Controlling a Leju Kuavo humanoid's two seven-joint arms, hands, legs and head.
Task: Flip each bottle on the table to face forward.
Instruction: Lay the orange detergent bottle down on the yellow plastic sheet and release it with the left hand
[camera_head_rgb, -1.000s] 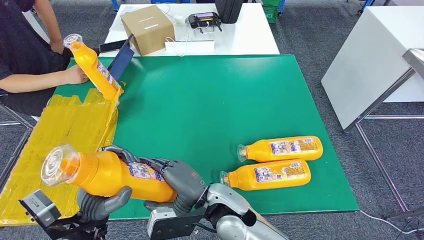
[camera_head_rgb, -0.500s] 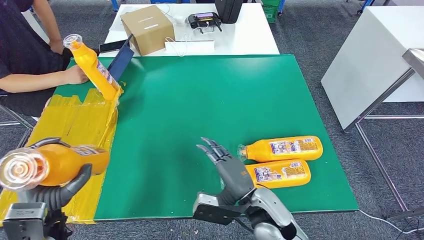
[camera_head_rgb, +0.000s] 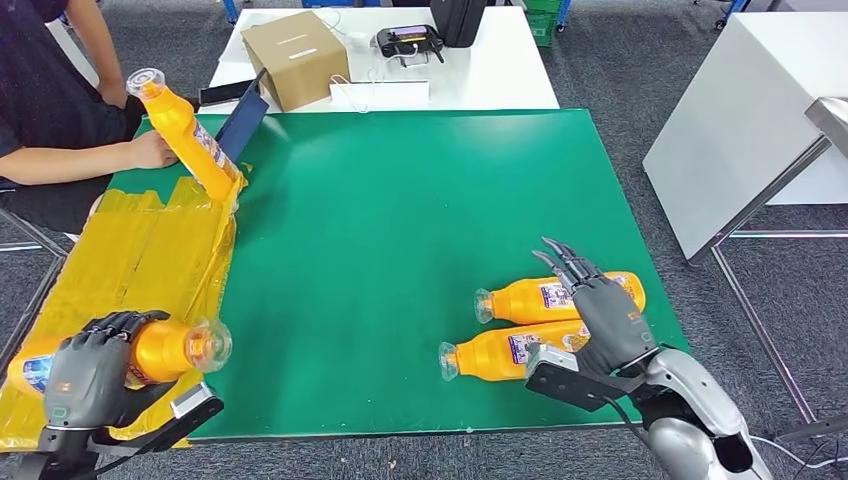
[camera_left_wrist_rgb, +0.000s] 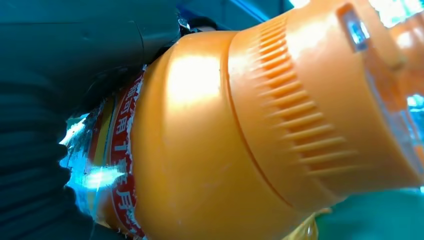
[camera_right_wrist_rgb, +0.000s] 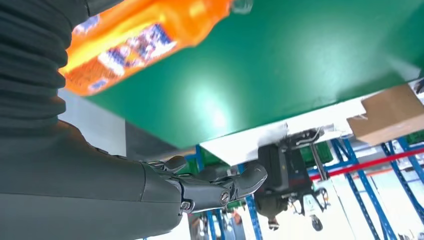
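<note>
Left hand (camera_head_rgb: 88, 375), nearest the camera at the front left corner of the desk (camera_head_rgb: 400, 200): fingers wrapped around an orange bottle (camera_head_rgb: 160, 350), gripping it at mid-body. Bottle lies roughly horizontal over the yellow sheet (camera_head_rgb: 140, 250), clear cap pointing right toward the green surface. Left wrist view shows the same bottle (camera_left_wrist_rgb: 240, 140) close up: ribbed orange collar, label with red band next to the grey hand (camera_left_wrist_rgb: 55, 100); grip confirmed.

Right hand (camera_head_rgb: 605, 315), front right of the desk: holds nothing, fingers extended and spread, pointing away from the robot. It sits over the right ends of two bottles lying on the green surface. Whether it touches them cannot be told from the head view. Right wrist view shows the fingers (camera_right_wrist_rgb: 220, 187) straight, with an orange labelled bottle (camera_right_wrist_rgb: 140, 40) beside the ribbed wrist cover.

The two lying bottles: near bottle (camera_head_rgb: 510, 350) and far bottle (camera_head_rgb: 545, 297), side by side and touching or nearly so, both on their sides with caps pointing left and labels up.

Further back, left edge: a fourth orange bottle (camera_head_rgb: 185, 135) stands tilted at the far end of the yellow sheet, cap up and leaning left. A person's hand (camera_head_rgb: 150, 150) rests just beside it.

Beyond the green desk, a white table (camera_head_rgb: 500, 70) carries a cardboard box (camera_head_rgb: 295, 55) and a dark device (camera_head_rgb: 408, 40).
</note>
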